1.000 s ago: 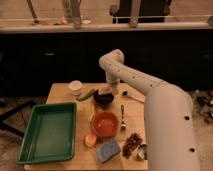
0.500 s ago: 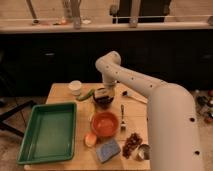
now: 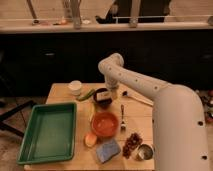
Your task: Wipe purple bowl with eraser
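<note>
Dark purple bowl (image 3: 102, 99), pale eraser (image 3: 104, 94) over it, held by end effector (image 3: 107, 94) above

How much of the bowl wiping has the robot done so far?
Done, it seems: the eraser is already at the purple bowl. In hand: the claw is down over the bowl with the eraser under it, so wiping looks underway. Left: finishing the wipe and lifting away.

A light wooden table (image 3: 59, 93) is set before dark cabinet fronts (image 3: 50, 60). A pale ledge (image 3: 160, 26) is carried along their top, with metal posts (image 3: 76, 12) above. The gripper (image 3: 108, 94) is positioned over the table's far middle.
</note>
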Robot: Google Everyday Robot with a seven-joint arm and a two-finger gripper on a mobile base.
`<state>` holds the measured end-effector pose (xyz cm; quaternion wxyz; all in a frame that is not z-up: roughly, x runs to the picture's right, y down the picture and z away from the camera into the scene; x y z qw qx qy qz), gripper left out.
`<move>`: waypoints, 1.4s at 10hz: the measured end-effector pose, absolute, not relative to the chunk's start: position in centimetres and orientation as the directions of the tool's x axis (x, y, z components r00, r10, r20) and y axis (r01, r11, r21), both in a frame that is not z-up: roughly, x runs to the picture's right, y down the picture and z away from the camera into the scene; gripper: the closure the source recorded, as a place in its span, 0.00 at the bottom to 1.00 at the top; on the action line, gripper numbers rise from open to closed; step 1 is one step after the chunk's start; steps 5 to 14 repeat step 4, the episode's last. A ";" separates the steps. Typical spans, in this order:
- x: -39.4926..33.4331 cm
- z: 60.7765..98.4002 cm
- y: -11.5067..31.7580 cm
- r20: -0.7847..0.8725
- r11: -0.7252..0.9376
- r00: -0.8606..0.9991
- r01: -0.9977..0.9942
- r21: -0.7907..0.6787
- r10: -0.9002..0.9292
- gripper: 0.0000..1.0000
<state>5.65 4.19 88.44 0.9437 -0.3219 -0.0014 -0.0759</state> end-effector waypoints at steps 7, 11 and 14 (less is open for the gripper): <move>8.9 89.6 3.4 0.009 0.777 0.994 0.094 -0.623 -0.113 1.00; 8.9 89.6 3.4 0.009 0.777 0.994 0.094 -0.623 -0.113 1.00; 8.9 89.6 3.4 0.009 0.777 0.994 0.094 -0.623 -0.113 1.00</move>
